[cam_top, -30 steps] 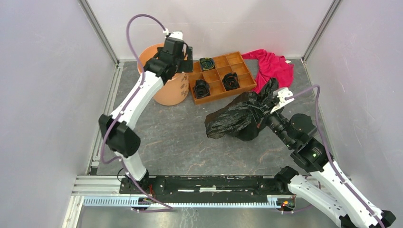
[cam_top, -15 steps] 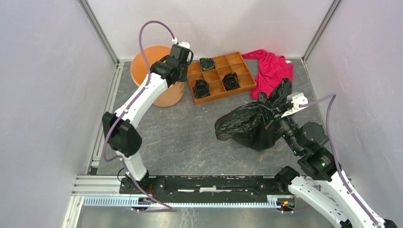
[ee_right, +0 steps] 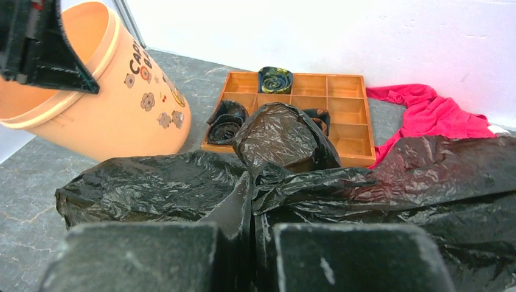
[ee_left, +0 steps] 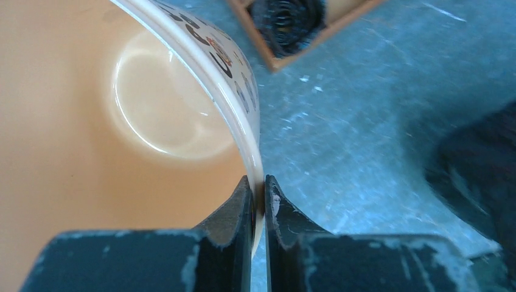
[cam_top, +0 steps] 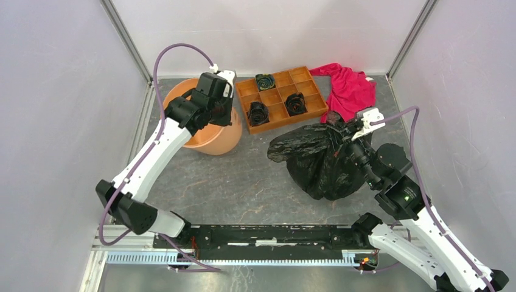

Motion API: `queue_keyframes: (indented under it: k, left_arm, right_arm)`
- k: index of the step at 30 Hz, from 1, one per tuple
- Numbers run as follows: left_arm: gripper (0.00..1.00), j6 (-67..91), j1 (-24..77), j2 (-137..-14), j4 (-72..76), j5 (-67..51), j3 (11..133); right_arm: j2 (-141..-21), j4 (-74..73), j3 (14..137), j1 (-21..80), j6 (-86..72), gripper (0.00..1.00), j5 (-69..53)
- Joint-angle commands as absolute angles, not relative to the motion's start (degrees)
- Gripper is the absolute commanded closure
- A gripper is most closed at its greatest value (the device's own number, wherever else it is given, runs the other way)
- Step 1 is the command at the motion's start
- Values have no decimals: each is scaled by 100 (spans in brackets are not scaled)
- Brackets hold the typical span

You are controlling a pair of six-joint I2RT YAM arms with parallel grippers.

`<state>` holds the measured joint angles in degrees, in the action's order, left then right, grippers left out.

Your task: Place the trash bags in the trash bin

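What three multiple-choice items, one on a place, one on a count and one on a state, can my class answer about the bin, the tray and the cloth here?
1. Where does the red cloth lie?
A in the trash bin
B in the tray
C on the table, beside the tray

2. How many coiled rolls sit in the tray?
A one
B three
C six

3. How does the trash bin stand?
A upright, untouched
B overturned, mouth down
C tilted, the left fingers clamped on its rim

Answers:
1 C, the cloth lies right of the tray by the far wall.
2 B, three compartments each hold one roll.
3 C, the left wrist view shows the fingers pinching the rim, and the right wrist view shows the bin leaning.
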<state>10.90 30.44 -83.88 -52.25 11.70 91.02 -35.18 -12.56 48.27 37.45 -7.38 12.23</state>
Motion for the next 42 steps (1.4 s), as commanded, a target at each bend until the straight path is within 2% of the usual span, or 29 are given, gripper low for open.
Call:
queue_keyframes:
  k: [1,13,17,25,31,36,37,39,42]
  left_arm:
    - [98,1345,3475,-7959,-5081,262,9148]
    - [98,1428,5306,-8775,-4807,-285,9344]
    - [96,1474,5550,-8974,-4580,-781,9405]
    - [94,1596,5724,-8851,-4583,-835,9644]
    - [89,1525,5756,-8736,-4670,-960,9685]
    - [67,1372,5774,-8793,-4725,-769,9695]
    - [55,1363,5774,-8797,-4728,-765,9732]
    - [40,1380,5774,-8773,-4715,-767,9780]
    - [23,1352,5774,-8541,-4501,-802,9770]
  right_arm:
    - [-3594,-878,5230,3748,-625,99,1450]
    - [-3513,-1320,6125,3756,-204,99,2476]
    - [-3411,-1454,6387,3751,-67,98,2644]
    - [-3516,-1626,6840,3751,-45,98,2659]
    - [-3568,-1679,7083,3746,120,98,2655]
    - [-3604,-1726,7224,3753,103,98,2541]
    - [-3640,-1752,7306,3752,98,98,2496]
    - [-3759,-1799,7473,3754,158,98,2379]
    - [-4046,-1894,7811,3747,400,98,2082]
